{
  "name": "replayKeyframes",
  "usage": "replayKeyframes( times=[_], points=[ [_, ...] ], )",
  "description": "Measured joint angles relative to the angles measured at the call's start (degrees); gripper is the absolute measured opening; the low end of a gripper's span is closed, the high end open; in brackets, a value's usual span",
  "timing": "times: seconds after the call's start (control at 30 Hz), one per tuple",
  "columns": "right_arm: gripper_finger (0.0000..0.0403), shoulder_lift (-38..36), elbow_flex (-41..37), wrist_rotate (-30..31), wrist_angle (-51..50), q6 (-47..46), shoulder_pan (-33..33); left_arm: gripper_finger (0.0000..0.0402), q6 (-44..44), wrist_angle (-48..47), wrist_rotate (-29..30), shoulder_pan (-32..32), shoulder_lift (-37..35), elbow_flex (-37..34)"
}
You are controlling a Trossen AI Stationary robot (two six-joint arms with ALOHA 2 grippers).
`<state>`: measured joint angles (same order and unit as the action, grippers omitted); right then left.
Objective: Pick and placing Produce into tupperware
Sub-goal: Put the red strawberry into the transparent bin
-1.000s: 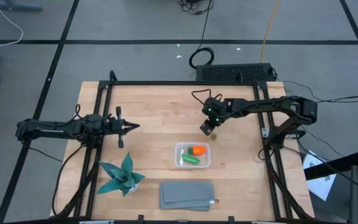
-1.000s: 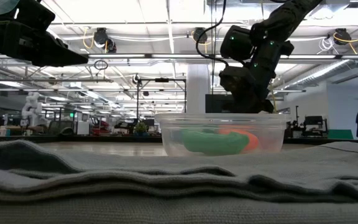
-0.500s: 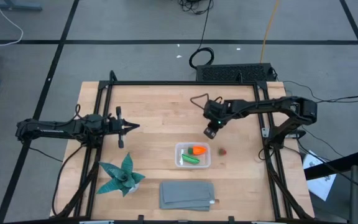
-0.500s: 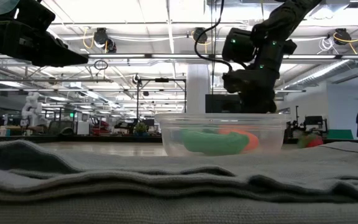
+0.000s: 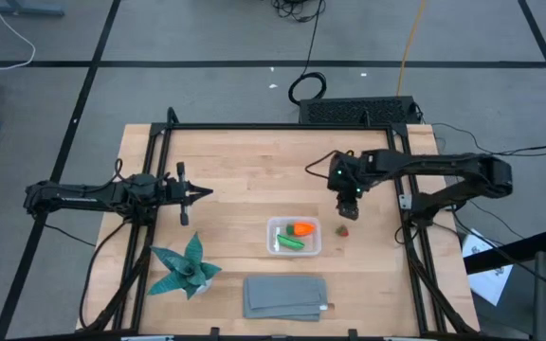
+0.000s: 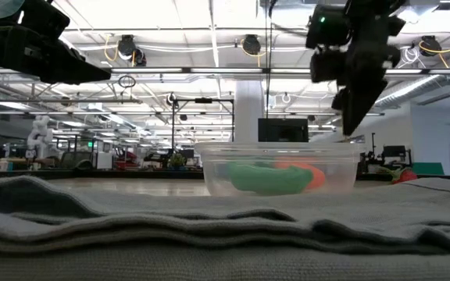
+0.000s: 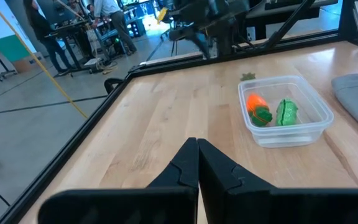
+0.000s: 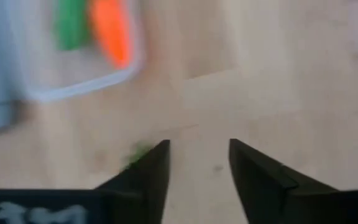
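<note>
The clear tupperware (image 5: 294, 237) stands on the table with the orange carrot piece (image 5: 301, 228) and the green pod (image 5: 290, 243) inside. The tiny red strawberry piece (image 5: 343, 229) lies on the wood just right of the container. My right gripper (image 5: 347, 206) hangs open above the table, slightly beyond the strawberry toward the far edge, fingers pointing down. In the right wrist view only the strawberry's green top (image 8: 138, 154) shows beside one finger. My left gripper (image 5: 202, 193) waits shut, raised over the table's left part.
A teal spiky leaf plant (image 5: 186, 267) stands near the table's near-left corner. A folded grey cloth (image 5: 285, 296) lies at the near edge below the container. Bare wood spreads across the table's middle and far part. A black frame (image 5: 254, 126) borders the table.
My right gripper has moved toward the table's right edge and a little toward the near edge, from beyond the container's far right corner to a spot above the strawberry. The strawberry has come into plain sight right of the container, nearer than where the gripper was.
</note>
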<state>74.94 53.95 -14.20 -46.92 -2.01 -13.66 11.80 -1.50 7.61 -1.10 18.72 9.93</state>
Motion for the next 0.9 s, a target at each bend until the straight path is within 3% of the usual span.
replayKeyframes(
  times=[0.27, 0.4, 0.8, 0.9],
  points=[
    [0.0291, -2.20, 0.00, -0.58, -1.74, -12.54, 4.31, 0.0001, -0.09, -0.02, 0.00, 0.00, 0.00, 0.00],
    [0.0331, -1.46, -0.89, -0.58, -1.86, -13.82, 6.33, 0.0001, -0.28, -0.01, -0.02, 0.01, 0.00, 0.00],
    [0.0339, -1.51, -9.28, -0.24, 6.53, -17.32, 12.84, 0.0001, -0.49, -0.02, -0.04, 0.00, 0.00, 0.00],
    [0.0339, -1.55, -10.94, 3.08, 7.50, -18.31, 14.34, 0.0001, -0.49, -0.04, -0.04, 0.00, 0.00, 0.00]
  ],
)
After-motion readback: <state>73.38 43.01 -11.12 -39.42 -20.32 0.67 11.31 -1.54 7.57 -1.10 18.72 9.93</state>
